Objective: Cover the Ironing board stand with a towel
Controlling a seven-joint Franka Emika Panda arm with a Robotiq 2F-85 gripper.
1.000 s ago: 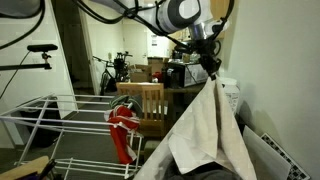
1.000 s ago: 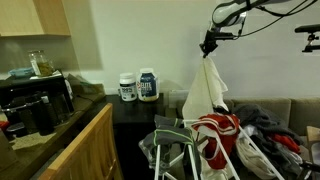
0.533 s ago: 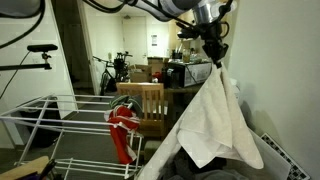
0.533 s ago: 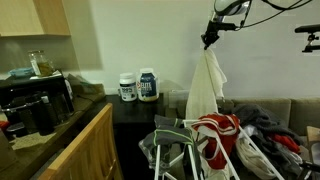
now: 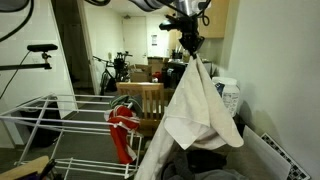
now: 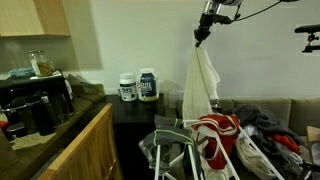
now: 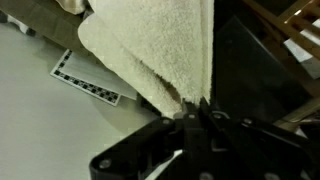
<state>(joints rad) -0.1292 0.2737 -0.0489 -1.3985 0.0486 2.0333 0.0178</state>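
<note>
The cream towel point(image 5: 200, 105) hangs in long folds from my gripper point(image 5: 190, 53), which is shut on its top corner high in the air. In an exterior view the towel point(image 6: 201, 85) dangles from the gripper point(image 6: 201, 38) above the red garment. The wrist view shows the towel point(image 7: 155, 50) pinched between the shut fingers of the gripper point(image 7: 200, 107). The white wire ironing board stand point(image 5: 45, 120) stands low at the left, close to the towel. Its rods and legs point(image 6: 175, 150) show below the towel in an exterior view.
A wooden slat-back chair point(image 5: 140, 103) stands beside the ironing board stand with a red garment point(image 5: 122, 130) on it. A dark pile of clothes point(image 6: 265, 125) lies on a couch. A counter with jars point(image 6: 138, 85) and a wooden cabinet point(image 6: 70, 150) are nearby.
The gripper has risen and shifted sideways, carrying the towel higher; the towel's lower end still hangs down beside the pile of clothes.
</note>
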